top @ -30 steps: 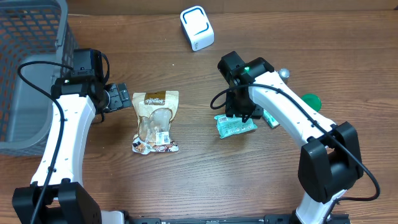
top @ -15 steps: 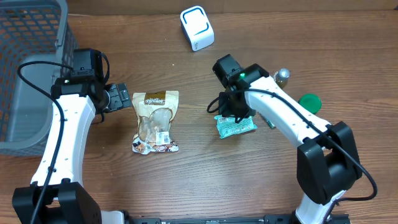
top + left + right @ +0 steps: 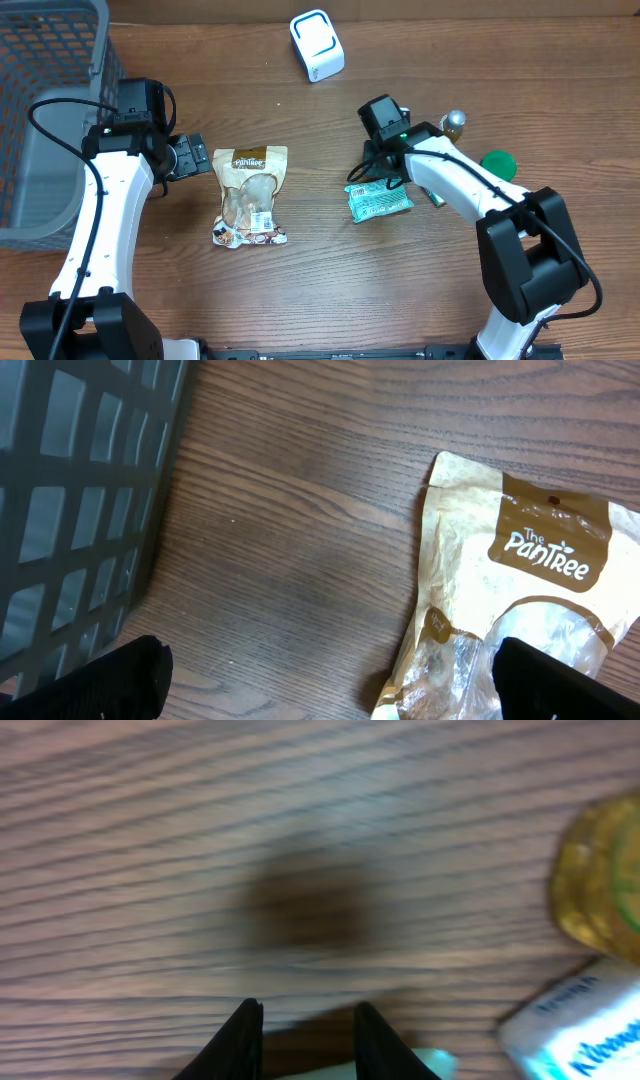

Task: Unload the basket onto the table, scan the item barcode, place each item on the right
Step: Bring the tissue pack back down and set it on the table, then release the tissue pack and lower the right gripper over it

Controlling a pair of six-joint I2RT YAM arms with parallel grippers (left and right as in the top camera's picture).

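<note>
Scanning not begun: the green packet (image 3: 380,202) lies flat at the narrowly parted, empty right claw (image 3: 305,1016); the left claw (image 3: 198,158) gapes wide.

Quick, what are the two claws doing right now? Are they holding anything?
Left gripper: wide open, holding nothing.
Right gripper: narrowly apart by the green packet; not gripping it.
</note>
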